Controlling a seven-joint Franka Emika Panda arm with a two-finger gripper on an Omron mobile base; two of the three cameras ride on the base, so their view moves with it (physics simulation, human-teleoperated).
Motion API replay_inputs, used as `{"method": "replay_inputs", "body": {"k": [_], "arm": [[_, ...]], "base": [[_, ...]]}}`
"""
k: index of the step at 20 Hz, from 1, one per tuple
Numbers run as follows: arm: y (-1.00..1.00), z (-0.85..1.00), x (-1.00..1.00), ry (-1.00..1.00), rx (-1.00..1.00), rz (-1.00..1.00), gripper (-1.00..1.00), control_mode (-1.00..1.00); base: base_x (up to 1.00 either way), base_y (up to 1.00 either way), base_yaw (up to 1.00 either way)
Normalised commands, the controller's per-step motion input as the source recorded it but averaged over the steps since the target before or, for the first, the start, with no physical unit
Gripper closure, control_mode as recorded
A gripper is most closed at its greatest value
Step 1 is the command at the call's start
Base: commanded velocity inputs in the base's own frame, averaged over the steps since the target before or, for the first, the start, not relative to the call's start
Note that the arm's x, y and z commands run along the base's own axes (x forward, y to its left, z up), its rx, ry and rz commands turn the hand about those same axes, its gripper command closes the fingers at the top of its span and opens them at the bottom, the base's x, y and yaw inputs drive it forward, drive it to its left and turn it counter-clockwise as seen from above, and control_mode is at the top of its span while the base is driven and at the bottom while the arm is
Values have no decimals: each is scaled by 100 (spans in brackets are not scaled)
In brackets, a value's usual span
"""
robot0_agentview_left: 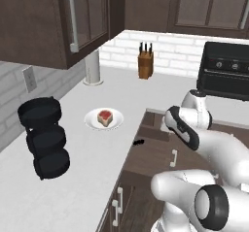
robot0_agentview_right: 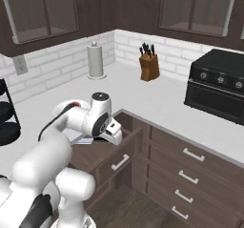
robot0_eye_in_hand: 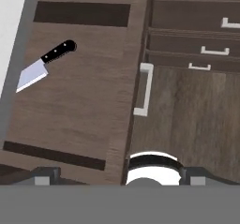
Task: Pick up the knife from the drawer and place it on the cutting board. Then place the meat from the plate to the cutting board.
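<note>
Left base view: the plate (robot0_agentview_left: pixel 103 119) sits on the counter (robot0_agentview_left: pixel 73 177) near its front edge, with the meat (robot0_agentview_left: pixel 104 117) on it, untouched. Just beside that edge the drawer (robot0_agentview_left: pixel 156 148) stands pulled out, and the dark handle of the knife (robot0_agentview_left: pixel 139 141) shows at the drawer's counter-side edge. The arm bends over the drawer and hides the hand itself.

Right base view: the gripper (robot0_agentview_right: pixel 110 135) hangs over the open drawer (robot0_agentview_right: pixel 102 155), pointing down into it; the arm covers only part of the drawer's floor. The knife block (robot0_agentview_right: pixel 149 67) against the back wall is not the target.

Hand view: the knife (robot0_eye_in_hand: pixel 43 64) lies flat on the drawer floor (robot0_eye_in_hand: pixel 70 110), near the far corner by the counter, blade towards the side wall, handle angled away. The jaws stand fully apart, holding and touching nothing. The step is the reach: I would shift the hand across until it is centred over the black handle, turn the wrist so the fingers straddle it crosswise, then descend straight, keeping clear of the drawer wall beside the blade.
</note>
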Motion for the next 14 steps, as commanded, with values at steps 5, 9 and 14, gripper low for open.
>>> {"method": "replay_inputs", "body": {"k": [5,9,14], "arm": [[-1,-24,34,8,0,0,-100,-100],[-3,-37,24,5,0,0,-100,-100],[-10,-43,19,5,0,0,-100,-100]], "base": [[0,0,0],[0,0,0],[0,0,0]]}}
